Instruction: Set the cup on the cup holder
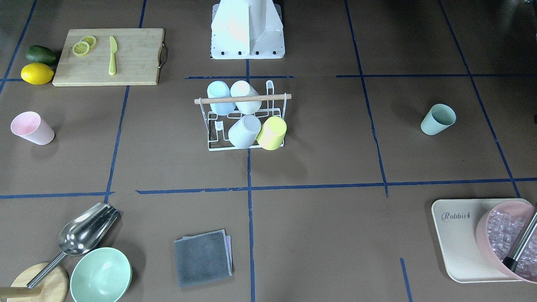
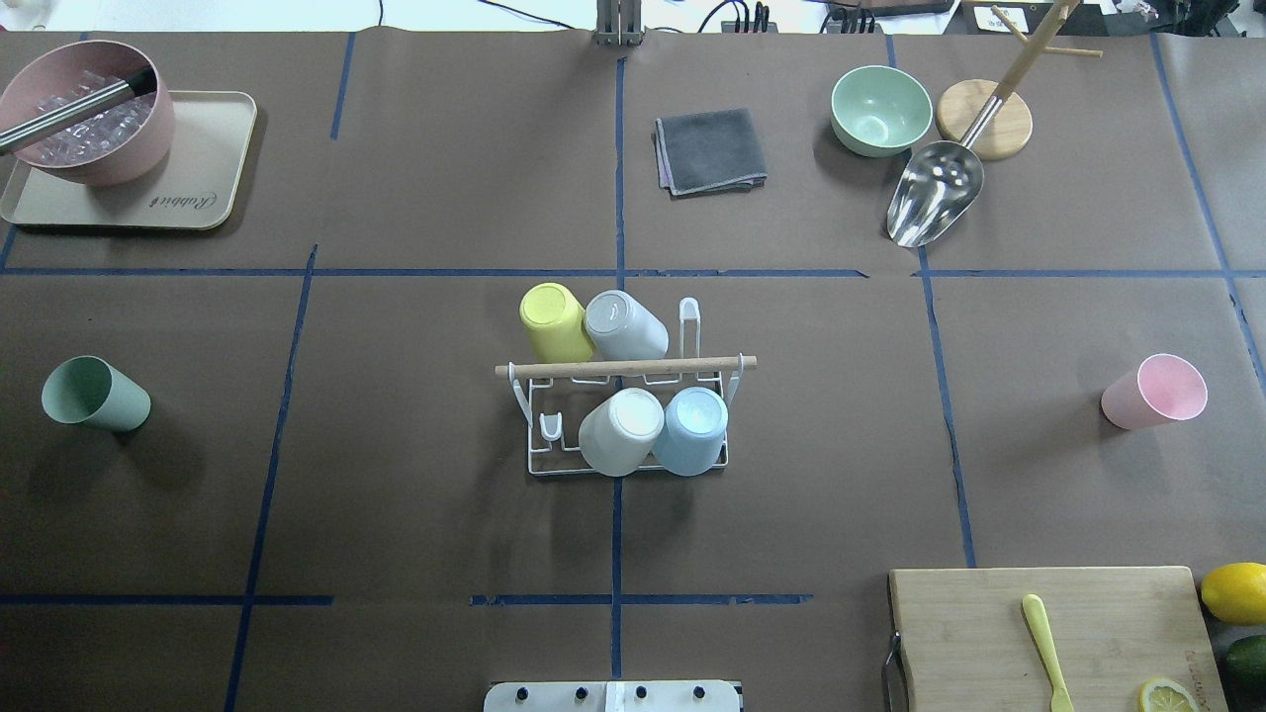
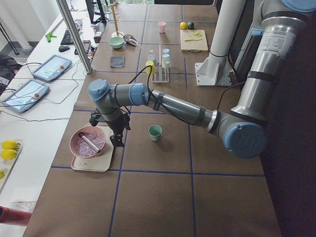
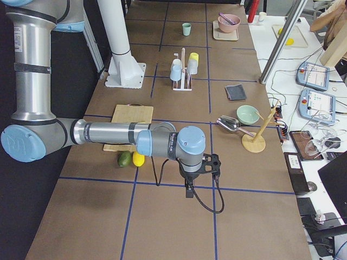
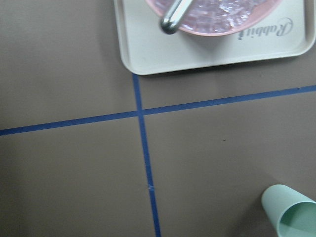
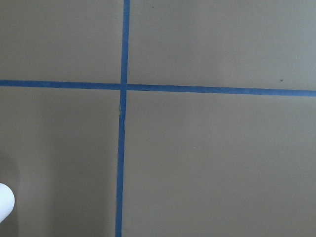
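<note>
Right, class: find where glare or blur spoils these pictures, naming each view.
Exterior front-facing view: the white robot base is blown out, the shiny metal scoop glints. Right wrist-mounted view: a white blob in the bottom-left corner is too blurred to identify.

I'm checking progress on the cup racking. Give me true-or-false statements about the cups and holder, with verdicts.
1. Four cups sit on the cup holder. True.
2. The green cup is on the holder. False: it stands on the table, at the robot's left.
3. The pink cup stands on the table, apart from the holder. True.
4. Every prong of the holder carries a cup. False: two prongs are bare.
</note>
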You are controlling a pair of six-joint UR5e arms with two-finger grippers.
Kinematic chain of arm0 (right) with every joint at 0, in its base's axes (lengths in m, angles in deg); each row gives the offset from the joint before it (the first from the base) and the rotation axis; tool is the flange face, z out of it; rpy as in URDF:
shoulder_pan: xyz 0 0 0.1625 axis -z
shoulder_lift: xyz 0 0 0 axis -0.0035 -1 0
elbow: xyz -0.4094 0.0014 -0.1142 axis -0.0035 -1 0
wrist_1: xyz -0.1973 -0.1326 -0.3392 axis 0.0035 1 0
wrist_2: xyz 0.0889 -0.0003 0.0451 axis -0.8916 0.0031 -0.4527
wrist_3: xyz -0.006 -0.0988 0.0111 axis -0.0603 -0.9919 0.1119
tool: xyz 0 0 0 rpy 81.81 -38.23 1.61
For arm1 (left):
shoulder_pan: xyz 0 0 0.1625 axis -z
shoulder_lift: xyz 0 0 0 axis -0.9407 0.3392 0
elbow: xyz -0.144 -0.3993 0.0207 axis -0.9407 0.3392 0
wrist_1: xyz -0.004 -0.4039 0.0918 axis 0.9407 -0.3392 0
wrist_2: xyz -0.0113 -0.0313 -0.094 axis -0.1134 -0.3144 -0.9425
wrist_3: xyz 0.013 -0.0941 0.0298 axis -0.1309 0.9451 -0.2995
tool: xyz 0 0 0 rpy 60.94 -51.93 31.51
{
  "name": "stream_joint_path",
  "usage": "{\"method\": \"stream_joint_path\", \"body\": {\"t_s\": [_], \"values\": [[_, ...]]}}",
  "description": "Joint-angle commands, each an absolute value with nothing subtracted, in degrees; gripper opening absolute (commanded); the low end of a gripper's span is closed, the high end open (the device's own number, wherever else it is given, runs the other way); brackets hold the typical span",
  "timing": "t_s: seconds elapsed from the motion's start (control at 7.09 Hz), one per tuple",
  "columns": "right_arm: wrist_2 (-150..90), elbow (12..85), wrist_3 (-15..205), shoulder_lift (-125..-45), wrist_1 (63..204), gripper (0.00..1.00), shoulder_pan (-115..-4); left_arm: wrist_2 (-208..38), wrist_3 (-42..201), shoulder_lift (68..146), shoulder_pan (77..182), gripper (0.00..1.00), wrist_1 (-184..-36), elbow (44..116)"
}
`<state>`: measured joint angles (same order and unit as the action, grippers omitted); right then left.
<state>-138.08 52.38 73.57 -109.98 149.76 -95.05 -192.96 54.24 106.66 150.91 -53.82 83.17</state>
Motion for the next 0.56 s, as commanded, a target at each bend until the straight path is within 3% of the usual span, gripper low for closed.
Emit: {"method": "stream_joint_path", "body": {"t_s": [0.0,0.42], "values": [[-137.99,52.38,73.57,-109.98,149.76,1.0,-95.04,-186.47,54.08,112.68,142.91,1.0,-50.17,82.34],[-138.07,52.38,73.66,-109.89,149.76,1.0,-95.04,-187.75,54.7,112.61,136.47,1.0,-50.17,81.54]]}}
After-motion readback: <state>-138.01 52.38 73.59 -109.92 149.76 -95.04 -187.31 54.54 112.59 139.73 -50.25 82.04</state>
